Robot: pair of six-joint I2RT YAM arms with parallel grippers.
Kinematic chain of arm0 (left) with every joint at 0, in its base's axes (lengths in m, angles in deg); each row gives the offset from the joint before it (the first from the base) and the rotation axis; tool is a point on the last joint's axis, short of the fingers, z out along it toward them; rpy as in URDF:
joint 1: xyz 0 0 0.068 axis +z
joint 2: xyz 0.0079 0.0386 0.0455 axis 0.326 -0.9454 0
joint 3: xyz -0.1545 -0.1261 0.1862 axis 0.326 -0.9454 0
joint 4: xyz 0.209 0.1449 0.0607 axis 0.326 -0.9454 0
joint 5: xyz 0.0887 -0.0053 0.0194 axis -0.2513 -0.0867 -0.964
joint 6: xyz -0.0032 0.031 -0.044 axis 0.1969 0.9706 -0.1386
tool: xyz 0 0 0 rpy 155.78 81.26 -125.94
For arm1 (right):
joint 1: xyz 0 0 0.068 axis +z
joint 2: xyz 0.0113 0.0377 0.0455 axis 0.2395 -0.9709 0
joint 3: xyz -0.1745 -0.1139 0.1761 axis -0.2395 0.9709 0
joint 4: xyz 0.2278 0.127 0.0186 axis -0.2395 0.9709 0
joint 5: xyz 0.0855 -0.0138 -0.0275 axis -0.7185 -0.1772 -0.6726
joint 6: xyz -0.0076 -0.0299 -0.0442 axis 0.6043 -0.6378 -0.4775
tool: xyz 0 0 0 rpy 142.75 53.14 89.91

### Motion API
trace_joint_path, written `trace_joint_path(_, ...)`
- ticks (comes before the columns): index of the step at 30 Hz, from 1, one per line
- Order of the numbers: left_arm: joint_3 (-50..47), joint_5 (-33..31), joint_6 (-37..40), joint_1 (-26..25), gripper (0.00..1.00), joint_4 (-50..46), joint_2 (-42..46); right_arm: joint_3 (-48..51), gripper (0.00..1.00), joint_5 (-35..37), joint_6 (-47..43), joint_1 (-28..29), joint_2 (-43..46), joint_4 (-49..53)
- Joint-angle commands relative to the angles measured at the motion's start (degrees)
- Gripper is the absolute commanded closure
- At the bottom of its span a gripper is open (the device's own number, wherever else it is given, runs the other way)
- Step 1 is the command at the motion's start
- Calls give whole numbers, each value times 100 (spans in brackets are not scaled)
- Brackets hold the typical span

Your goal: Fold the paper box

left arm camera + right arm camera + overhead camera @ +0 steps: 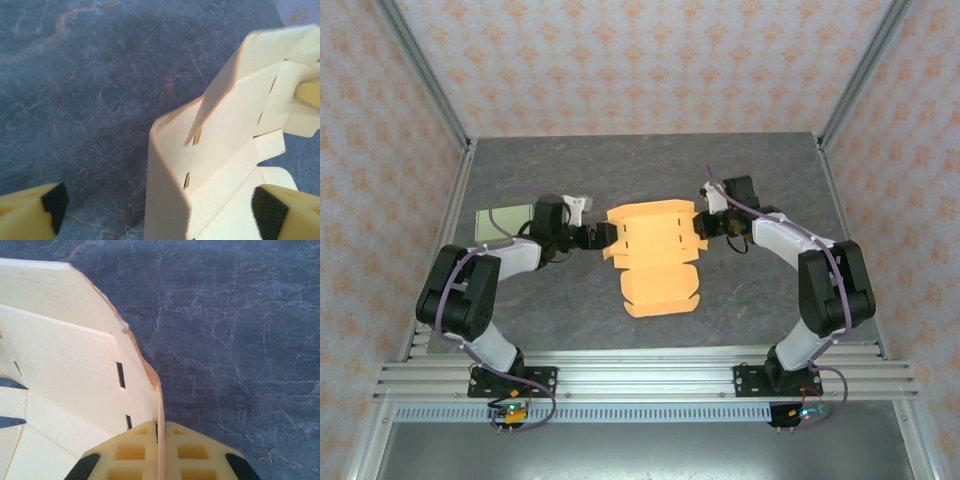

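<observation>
The dark, marbled grey tabletop [650, 165] filled the floor of an enclosure with patterned wallpaper walls [640, 60], and a set of aluminium rails [640, 380] ran along its near edge, carrying the bases of both arms. The left arm [470, 290] reached in from the near left and the right arm [825, 285] from the near right, their wrists facing each other across the middle of the tabletop. Between them lay the orange paper box [655, 255], opened out and partly folded: its wider far portion sat between the two wrists with the side panels lifted, and a rounded lid flap lay flat towards the near side. In the left wrist view the paper box [225, 150] showed a side wall standing up from its base, with small slots along the creases. A pale green flat rectangle [505, 220] rested on the tabletop at the left, partly covered by the left arm. The left gripper [603, 240] sat at the box's left edge with its jaws spread wide [162, 210], the raised wall between them; whether either pad touched the card could not be told. The right gripper [705, 232] was at the box's right edge, and its jaws [160, 445] were pressed together on the thin edge of the right side panel of the paper box [65, 370].
</observation>
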Motion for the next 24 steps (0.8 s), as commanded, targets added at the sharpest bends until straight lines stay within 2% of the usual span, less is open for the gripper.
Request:
trace_joint_path(1, -136, -320, -251, -165, 12, 1307, -58, 93, 98, -42, 161, -24, 148, -510)
trace_joint_path(4, 183, -420, 75, -304, 42, 852, -269, 201, 96, -80, 144, -20, 202, -640)
trace_joint_path(8, 340, -400, 41, -322, 72, 959, -598, 283, 93, -3, 190, -20, 280, -695)
trace_joint_path(10, 336, -401, 38, -324, 96, 999, -623, 324, 84, 79, 249, -20, 346, -693)
trace_joint_path(11, 337, -416, 42, -328, 100, 987, -604, 335, 79, 171, 300, -20, 392, -677)
trace_joint_path(12, 338, -418, 56, -333, 100, 966, -578, 362, 68, 298, 347, -20, 481, -654)
trace_joint_path(14, 355, -474, 103, -328, 100, 816, -512, 450, 58, 574, 479, -20, 709, -658)
trace_joint_path(20, 335, -622, 412, -474, 100, 563, -264, 452, 50, 1146, 505, -15, 1644, -561)
trace_joint_path(22, 428, -642, 685, -601, 100, 306, -157, 563, 50, 868, -142, 1, 1906, -727)
trace_joint_path(23, 438, -649, 837, -672, 100, 230, -95, 642, 50, 470, -895, 67, 2000, -838)
trace_joint_path(24, 431, -644, 965, -745, 100, 196, -37, 652, 49, 422, -1573, 191, 2036, -909)
